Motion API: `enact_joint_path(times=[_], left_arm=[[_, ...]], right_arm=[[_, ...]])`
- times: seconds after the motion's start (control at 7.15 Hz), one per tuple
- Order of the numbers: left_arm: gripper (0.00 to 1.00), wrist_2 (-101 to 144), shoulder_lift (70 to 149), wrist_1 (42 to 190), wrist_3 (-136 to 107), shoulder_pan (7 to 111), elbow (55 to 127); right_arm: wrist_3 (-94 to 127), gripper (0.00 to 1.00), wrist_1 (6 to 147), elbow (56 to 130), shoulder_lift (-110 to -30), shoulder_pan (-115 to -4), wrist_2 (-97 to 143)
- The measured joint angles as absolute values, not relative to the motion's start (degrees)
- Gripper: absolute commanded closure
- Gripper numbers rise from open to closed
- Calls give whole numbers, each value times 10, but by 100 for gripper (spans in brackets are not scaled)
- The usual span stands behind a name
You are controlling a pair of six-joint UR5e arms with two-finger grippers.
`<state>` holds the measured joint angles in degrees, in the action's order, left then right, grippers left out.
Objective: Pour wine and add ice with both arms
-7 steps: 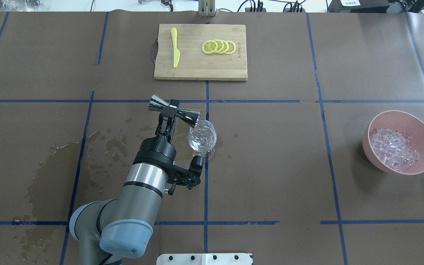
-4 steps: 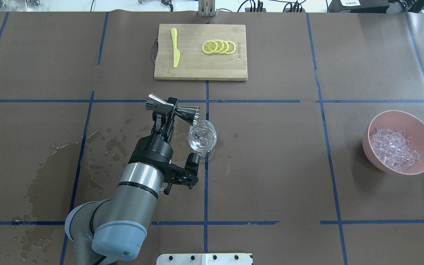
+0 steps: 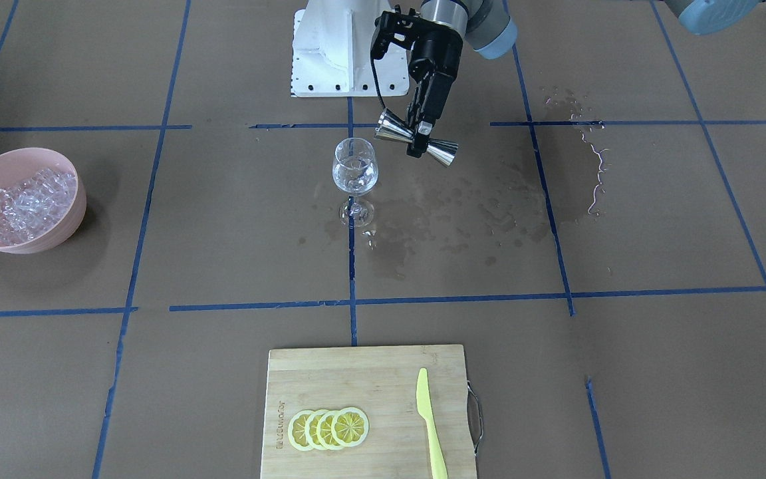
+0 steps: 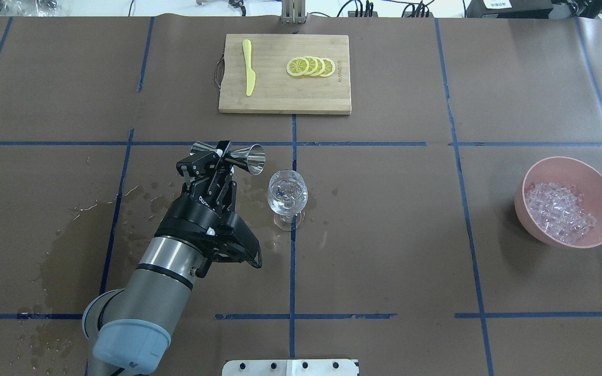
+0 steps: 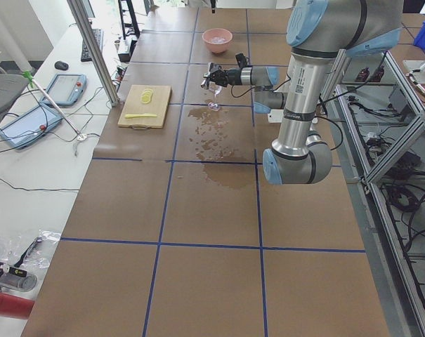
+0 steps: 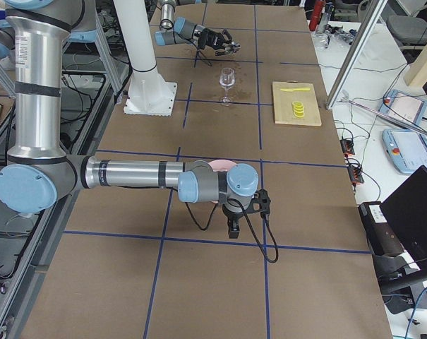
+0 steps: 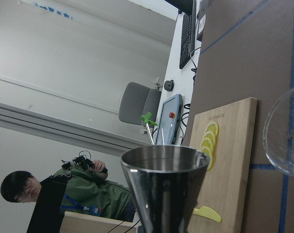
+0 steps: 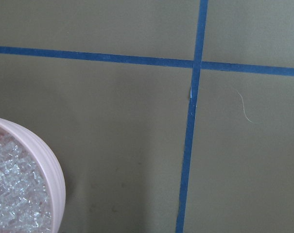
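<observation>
Gripping the sideways jigger [image 4: 251, 158], left hand [image 4: 220, 156] hangs just beside glass [image 4: 288, 198] rim.

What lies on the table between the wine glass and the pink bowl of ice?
Brown mat, bare except a blue tape line and small wet spots, in the overhead view.

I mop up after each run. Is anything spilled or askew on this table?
Yes: wet patches and droplets darken the table cover on the left arm's side of the wine glass, which stands upright. The left gripper holds a metal measuring cup beside it.
</observation>
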<state>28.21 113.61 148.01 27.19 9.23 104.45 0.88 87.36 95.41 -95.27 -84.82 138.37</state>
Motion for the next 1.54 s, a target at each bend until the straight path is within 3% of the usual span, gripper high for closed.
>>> enact_joint_path(times=[1.54], left_arm=[[100, 284, 1135, 1577, -54, 86, 1029]], right_arm=[[10, 0, 874, 954, -953, -848, 1385]])
